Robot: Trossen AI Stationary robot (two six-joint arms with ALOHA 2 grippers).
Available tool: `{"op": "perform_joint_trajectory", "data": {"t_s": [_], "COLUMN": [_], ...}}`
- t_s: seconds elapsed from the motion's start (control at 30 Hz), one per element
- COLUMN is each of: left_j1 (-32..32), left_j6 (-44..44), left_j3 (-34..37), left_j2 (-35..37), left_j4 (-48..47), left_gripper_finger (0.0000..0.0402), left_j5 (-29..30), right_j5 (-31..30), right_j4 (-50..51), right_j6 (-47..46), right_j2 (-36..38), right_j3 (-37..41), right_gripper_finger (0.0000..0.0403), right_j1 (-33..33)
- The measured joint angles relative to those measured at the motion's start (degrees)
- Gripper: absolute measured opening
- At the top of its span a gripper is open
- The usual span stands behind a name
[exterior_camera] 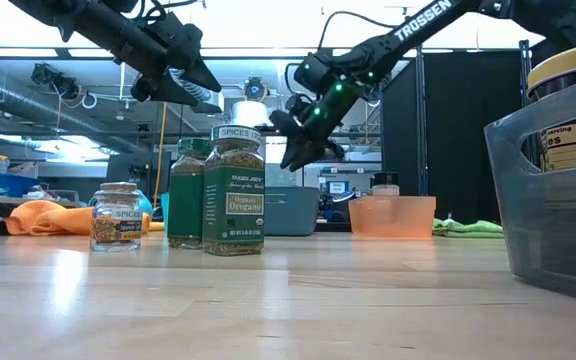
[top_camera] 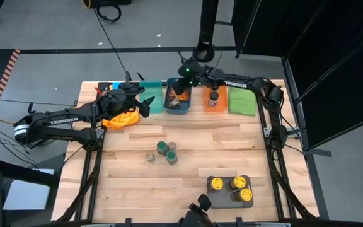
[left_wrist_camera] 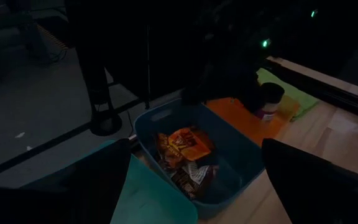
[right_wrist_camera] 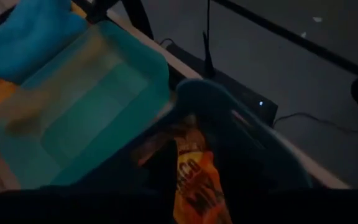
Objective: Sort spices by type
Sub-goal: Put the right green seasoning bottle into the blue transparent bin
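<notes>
Partway: foil packets point(left_wrist_camera: 182, 146) in blue bin point(top_camera: 177, 104), yellow-lid jars point(top_camera: 231, 185) on grey tray point(top_camera: 225, 200). Green-lid jars point(top_camera: 166, 151) unsorted mid-desk point(top_camera: 232, 145). Right hand point(top_camera: 183, 81) above blue bin, grip unclear; left hand point(top_camera: 145, 104) open, empty.

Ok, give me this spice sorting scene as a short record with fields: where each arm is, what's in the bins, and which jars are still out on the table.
left gripper: raised beside the teal bin, jaws open, holding nothing
right gripper: over the blue bin; jaw state unclear
blue bin contents: orange and brown foil packets
orange bin: one dark-lidded jar
table centre: three loose jars
grey tray: three yellow-lidded jars
</notes>
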State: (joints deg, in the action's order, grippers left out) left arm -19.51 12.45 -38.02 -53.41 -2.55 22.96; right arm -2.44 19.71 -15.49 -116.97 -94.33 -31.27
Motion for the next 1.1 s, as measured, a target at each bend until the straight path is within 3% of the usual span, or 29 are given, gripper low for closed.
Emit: {"op": "perform_joint_trajectory", "data": {"t_s": [0.07, 0.2, 0.33, 0.5, 0.83, 1.1], "left_j1": [0.0, 0.0, 0.0, 0.0, 0.0, 0.0], "left_j6": [0.0, 0.0, 0.0, 0.1, 3.2, 5.9], "left_j3": [0.0, 0.0, 0.0, 0.0, 0.0, 0.0], "left_j2": [0.0, 0.0, 0.0, 0.0, 0.3, 0.6], "left_j4": [0.0, 0.0, 0.0, 0.0, -0.1, -0.2], "left_gripper_finger": [0.0369, 0.0369, 0.0369, 0.0369, 0.0369, 0.0369], "left_j5": [0.0, 0.0, 0.0, 0.0, -3.7, -7.2], "right_j5": [2.5, 13.3, 22.0, 19.4, 6.7, 11.1], "right_j4": [1.5, 5.6, 12.4, 19.8, 16.2, 14.7], "right_j6": [2.6, 9.5, 20.2, 30.5, 33.4, 27.4], "right_j2": [1.2, 5.2, 9.6, 13.2, 10.8, 8.4], "right_j3": [-1.5, -4.8, -5.1, -5.1, -2.0, -1.8], "right_gripper_finger": [0.0130, 0.0147, 0.0168, 0.0214, 0.0308, 0.0314], "right_j1": [-0.1, 0.8, 5.3, 14.6, 30.0, 33.0]}}
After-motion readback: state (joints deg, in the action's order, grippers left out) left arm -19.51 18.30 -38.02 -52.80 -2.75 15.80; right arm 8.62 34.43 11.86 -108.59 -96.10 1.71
